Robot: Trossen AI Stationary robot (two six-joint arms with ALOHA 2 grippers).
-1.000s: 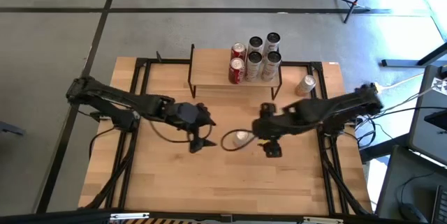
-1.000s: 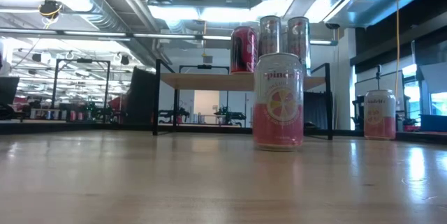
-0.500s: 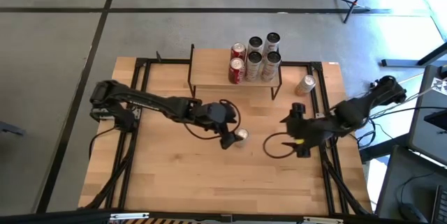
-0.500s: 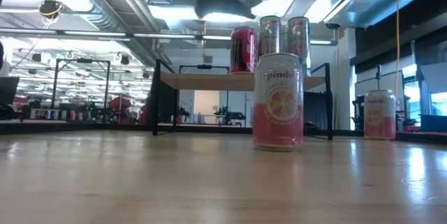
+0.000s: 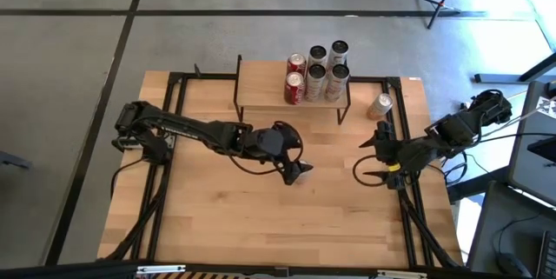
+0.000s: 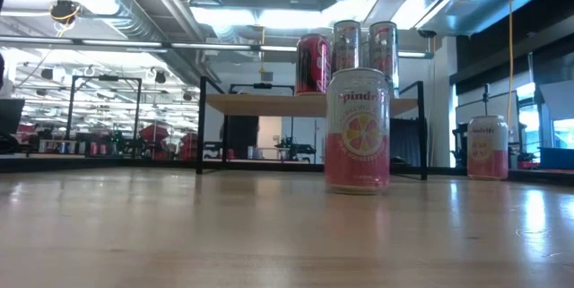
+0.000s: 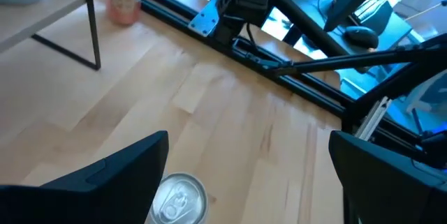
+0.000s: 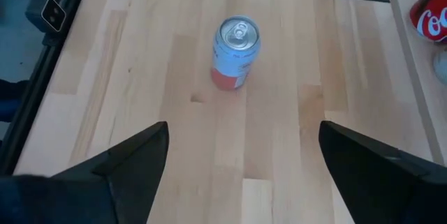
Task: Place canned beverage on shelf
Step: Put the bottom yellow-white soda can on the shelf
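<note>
In front of the shelf: left claw spread wide above pink can, empty; best lowered squarely before closing.

The counter is showing pale blond wood planks framed by black rails. The shelf is wearing the same light wood on thin black legs. On it, two cans are glowing red, one with white script lettering, and four cans beside them are showing silver tops. The can in the middle of the counter is showing pink and white with a yellow citrus slice and pink lettering, under a silver lid. Another can near the counter's right rail is carrying the same pink and white. Both arms are looking matte black.
</note>
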